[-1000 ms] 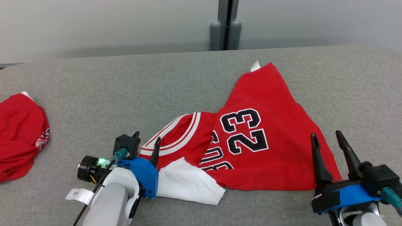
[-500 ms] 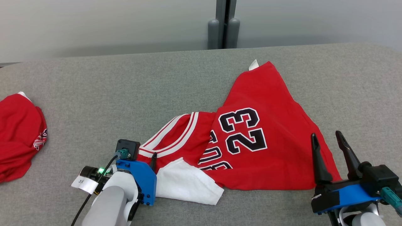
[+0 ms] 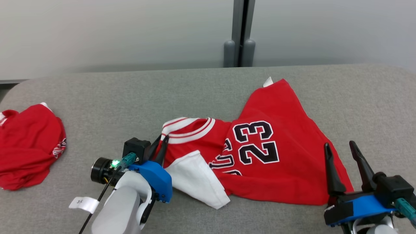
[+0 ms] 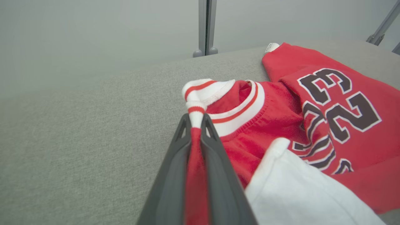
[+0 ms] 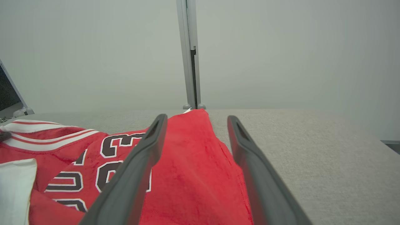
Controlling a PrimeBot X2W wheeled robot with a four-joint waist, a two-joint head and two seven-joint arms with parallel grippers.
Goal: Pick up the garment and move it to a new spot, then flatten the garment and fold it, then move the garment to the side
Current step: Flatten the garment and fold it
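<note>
The red jersey lies rumpled a little right of the middle of the worktop, number 23 facing up, a white panel turned out along its near edge and a small white label at its far corner. It looks soft, light and limp, a knit that will sag and trail from wherever it is held, not slide or crack. The striped ribbed trim at the neck or armhole, I can't tell which, is the thickest, firmest part, so I'd say it gives the best purchase. A second hold on the opposite hem would keep the cloth from bunching.

The left fingers are pinched nearly together on that trim at the jersey's left end, a strip of red and white cloth squeezed between them. The right fingers stand wide apart with nothing in them, poised at the jersey's near right corner; whether they touch it I can't tell.

The worktop is covered in grey felt-like fabric, which should grip the cloth a bit when it is dragged. Another red garment sits heaped well apart at the far left. Behind is a plain pale wall with a grey post.
</note>
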